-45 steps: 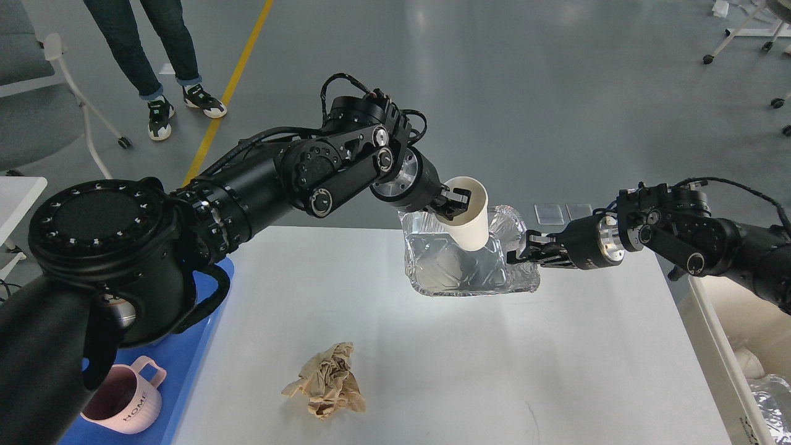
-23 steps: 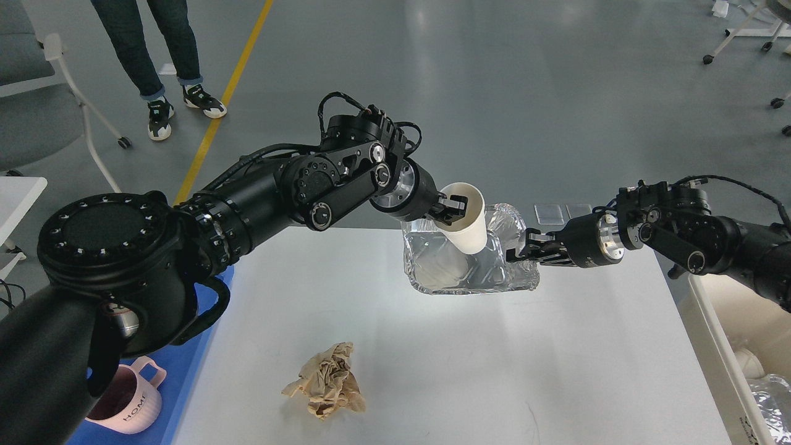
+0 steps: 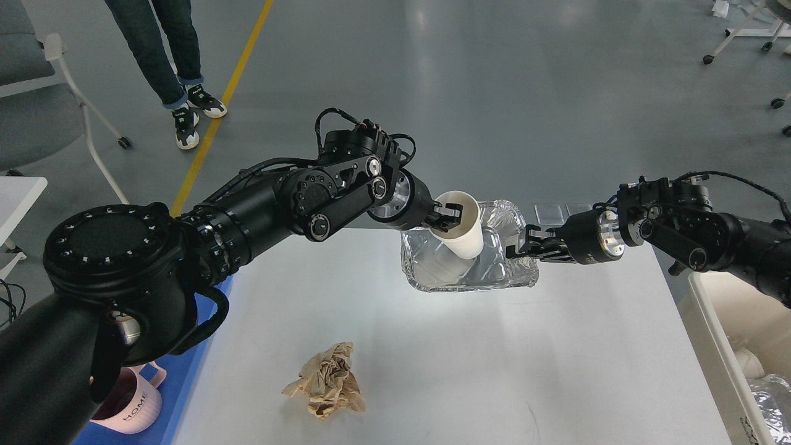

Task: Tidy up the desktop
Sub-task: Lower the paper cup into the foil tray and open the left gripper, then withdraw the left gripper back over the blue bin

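Desktop spreads white across the lower middle, its far edge running behind the foil tray and its right edge just beside a white bin; most of the surface between the tray and the near edge lies bare, with only a crumpled brown paper near the front left. Left gripper is clenched on the rim of a white paper cup, one finger inside and one outside, holding it tilted in the tray, its base low in the tray. Right gripper pinches the tray's right rim, which is bent up there. The tray is held in the air near the desktop's far edge. Along the left edge a blue tray carries a pink mug, partly hidden by the left arm. The bin holds crushed foil and something white I cannot make out
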`<state>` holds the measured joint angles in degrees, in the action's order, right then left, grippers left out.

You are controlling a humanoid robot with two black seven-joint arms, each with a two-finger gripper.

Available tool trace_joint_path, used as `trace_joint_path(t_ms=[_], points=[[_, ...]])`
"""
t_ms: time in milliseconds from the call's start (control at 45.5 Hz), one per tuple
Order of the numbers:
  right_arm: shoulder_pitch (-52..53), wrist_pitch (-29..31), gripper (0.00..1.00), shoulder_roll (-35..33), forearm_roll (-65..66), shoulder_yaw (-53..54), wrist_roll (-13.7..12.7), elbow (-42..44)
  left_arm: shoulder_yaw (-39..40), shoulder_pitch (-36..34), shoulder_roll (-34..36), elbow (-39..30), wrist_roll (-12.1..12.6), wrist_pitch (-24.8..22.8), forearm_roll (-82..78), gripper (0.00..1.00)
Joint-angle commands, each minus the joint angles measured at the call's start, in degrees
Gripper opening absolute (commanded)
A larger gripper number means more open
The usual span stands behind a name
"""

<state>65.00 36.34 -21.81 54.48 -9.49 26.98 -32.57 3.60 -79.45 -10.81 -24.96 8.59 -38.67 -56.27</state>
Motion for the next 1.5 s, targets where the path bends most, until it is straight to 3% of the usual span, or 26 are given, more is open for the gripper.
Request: trace_joint_path(t_ms=[0,44,132,462,704,924,968,1034,1078,1100,1166,1474], points=[[-0.1,0.0,0.00,-0.2,0.0,0.0,0.0,0.0,0.4,0.0,0.1,-0.1,-0.2,0.9,0.5,0.59],[-0.1,0.0,0.00,-0.2,0.0,0.1,0.0,0.0,0.4,0.0,0.1,-0.1,-0.2,1.1,1.2,0.66],[-0.1,0.0,0.00,-0.2,0.0,0.0,0.0,0.0,0.1,0.0,0.2,-0.1,-0.2,1.1,3.1,0.99],[-0.1,0.0,0.00,-1.0,0.0,0.0,0.1,0.0,1.0,-0.1,0.2,-0.1,-0.6,5.0,5.0,0.99],[-0.1,0.0,0.00,-1.6,0.0,0.1,0.1,0.0,1.0,0.3,1.2,-0.1,-0.2,7.9,19.1,0.99],[-0.1,0.0,0.00,-1.8,0.0,0.1,0.1,0.0,1.3,2.5,5.3,-0.1,-1.5,7.4,21.9,0.99],[-0.1,0.0,0.00,-1.8,0.0,0.1,0.1,0.0,1.1,2.8,5.7,-0.1,-2.9,7.1,21.9,0.99],[-0.1,0.0,0.00,-1.9,0.0,0.1,0.1,0.0,0.8,3.2,6.5,-0.1,-7.4,6.2,21.9,0.99],[-0.1,0.0,0.00,-1.9,0.0,0.2,0.1,0.0,0.7,4.2,7.5,-0.1,-11.9,5.5,21.9,0.99],[-0.1,0.0,0.00,-1.9,0.0,0.1,0.1,0.0,0.7,5.5,8.8,-0.1,-16.5,4.7,21.7,0.99],[-0.1,0.0,0.00,-1.9,0.0,0.2,0.1,0.0,0.7,7.3,10.2,-0.1,-20.8,4.2,21.5,0.99],[-0.1,0.0,0.00,-1.9,0.0,0.2,0.1,0.1,2.5,12.8,13.4,-0.1,-21.2,4.7,26.3,0.99]])
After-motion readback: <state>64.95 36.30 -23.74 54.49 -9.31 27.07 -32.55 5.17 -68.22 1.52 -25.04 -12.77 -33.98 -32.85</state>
